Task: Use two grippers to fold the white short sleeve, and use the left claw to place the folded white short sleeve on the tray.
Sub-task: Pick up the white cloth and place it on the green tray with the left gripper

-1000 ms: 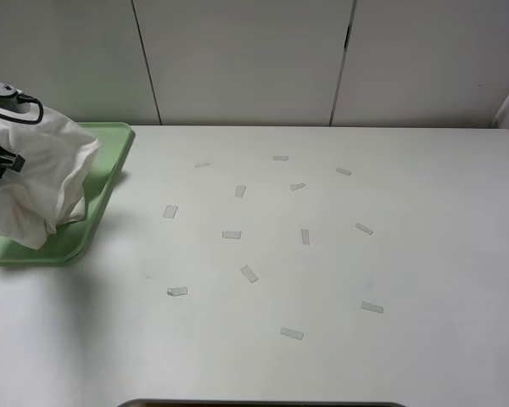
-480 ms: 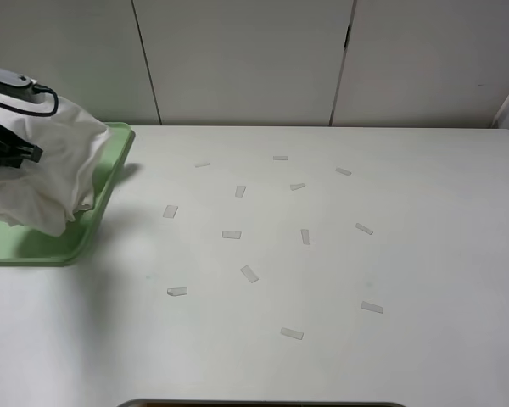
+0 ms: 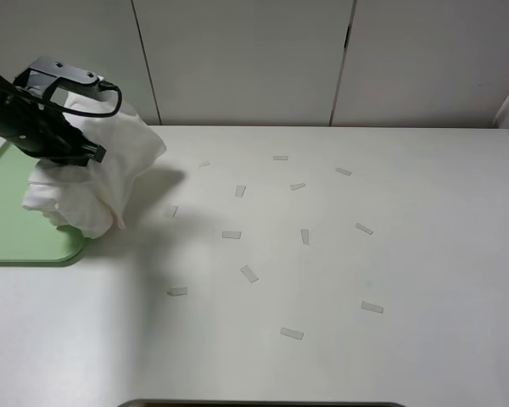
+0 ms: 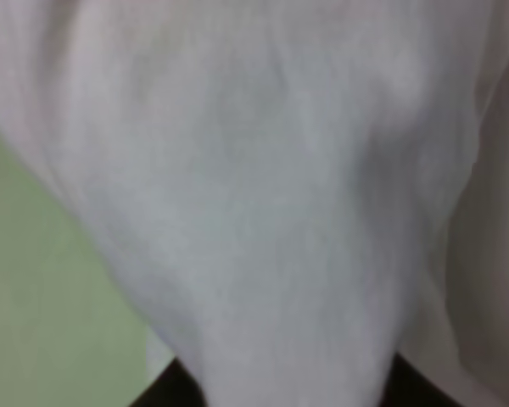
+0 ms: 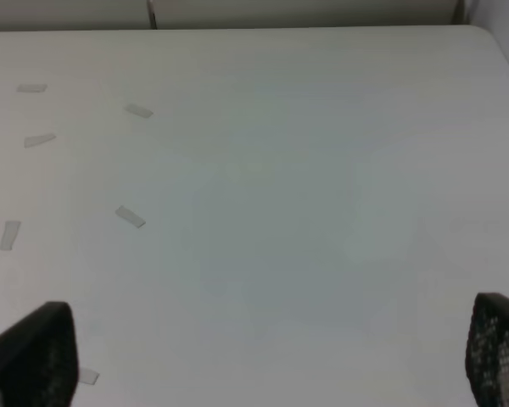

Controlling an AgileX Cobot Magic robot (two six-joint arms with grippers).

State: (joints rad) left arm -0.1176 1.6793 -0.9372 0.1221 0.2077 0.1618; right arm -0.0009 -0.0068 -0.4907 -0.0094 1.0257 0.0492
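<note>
White soft cotton short sleeve (image 3: 102, 174), bunched up, hangs pinched in the black left claw (image 3: 64, 140) over the edge of the flat pale green plastic tray (image 3: 17, 229); it is not yet placed. Right gripper (image 5: 263, 356) has its fingers spread, holding nothing.

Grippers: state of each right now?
Left gripper: shut on the white short sleeve, held above the table.
Right gripper: open, holding nothing.

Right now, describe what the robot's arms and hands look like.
The left arm is black and jointed, with a grey metal bracket and a looping black cable. Its hand is pinching cloth. The right hand has two black fingers, one with a finely textured pad.
</note>
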